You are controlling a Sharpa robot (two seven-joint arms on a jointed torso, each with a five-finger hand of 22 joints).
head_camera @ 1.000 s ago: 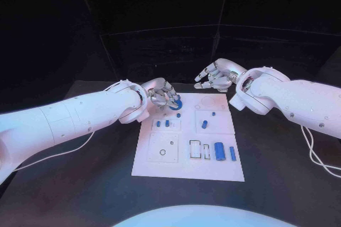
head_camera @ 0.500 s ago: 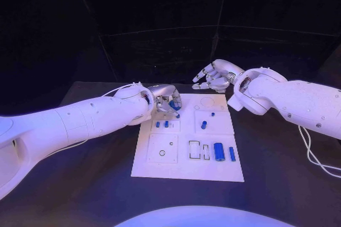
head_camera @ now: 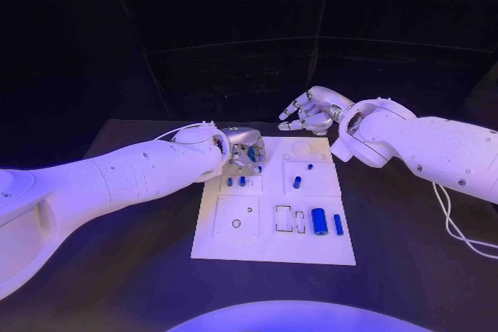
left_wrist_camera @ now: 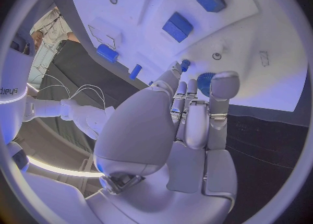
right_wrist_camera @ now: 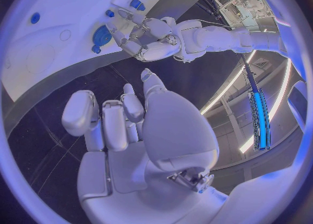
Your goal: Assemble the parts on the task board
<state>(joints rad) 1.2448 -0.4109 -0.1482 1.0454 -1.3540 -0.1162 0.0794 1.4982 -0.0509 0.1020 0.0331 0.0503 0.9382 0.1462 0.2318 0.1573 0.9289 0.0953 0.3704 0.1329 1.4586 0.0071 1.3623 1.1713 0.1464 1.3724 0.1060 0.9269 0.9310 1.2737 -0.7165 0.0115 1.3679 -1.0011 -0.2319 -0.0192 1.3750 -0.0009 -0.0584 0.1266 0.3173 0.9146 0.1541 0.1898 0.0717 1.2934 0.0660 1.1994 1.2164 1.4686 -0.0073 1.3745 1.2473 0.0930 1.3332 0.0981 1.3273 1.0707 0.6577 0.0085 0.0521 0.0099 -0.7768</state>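
Note:
The white task board [head_camera: 260, 238] lies in the middle of the table. My left hand [head_camera: 244, 148] hangs over its far left corner, fingers bent down around a blue round part [head_camera: 254, 155]. In the left wrist view that round part [left_wrist_camera: 204, 82] sits between the thumb and the other fingertips [left_wrist_camera: 189, 85]. The right wrist view shows the round part [right_wrist_camera: 101, 35] low on the board, at the left hand [right_wrist_camera: 153, 44]. My right hand [head_camera: 309, 111] hovers above the board's far edge, fingers loosely bent and apart, holding nothing.
Other blue parts sit on the board: four small pieces [head_camera: 235, 181], a peg [head_camera: 297, 181], a thick cylinder [head_camera: 319, 222] and a slim bar [head_camera: 338, 224]. Bare black table surrounds the board on all sides.
My left wrist has turned over the board's far left corner, so the hand now covers more of the round part. The right hand has stayed put.

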